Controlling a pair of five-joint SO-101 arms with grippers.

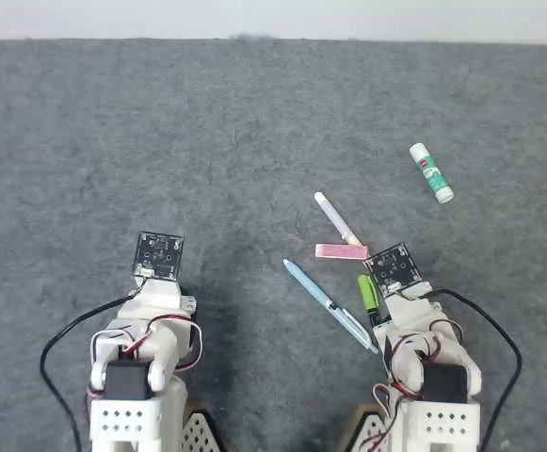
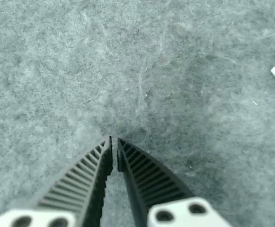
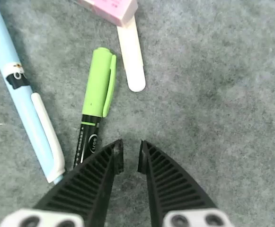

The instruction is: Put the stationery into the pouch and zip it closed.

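Grey felt covers the desk (image 1: 113, 141) from edge to edge, and your two arms sit at its near edge. By the look of things the task has not started: every piece of stationery lies loose on the felt, so packing and zipping the pouch are all still ahead of you.

A glue stick (image 1: 431, 173) lies alone toward the far right of the desk. The other four pieces are grouped right of the middle, nearer you. A pink-and-white pen (image 1: 337, 218) has its near end sticking out past a pink eraser (image 1: 341, 251). A light blue pen (image 1: 328, 303) lies at a slant beside a green highlighter (image 1: 368, 295).

Your left tool (image 2: 114, 142) hangs over bare felt with its jaws together, holding nothing. Your right tool (image 3: 130, 144) has its jaws a narrow crack apart and is also empty. It sits just beside the highlighter's dark end, and whether it touches that end is unclear.
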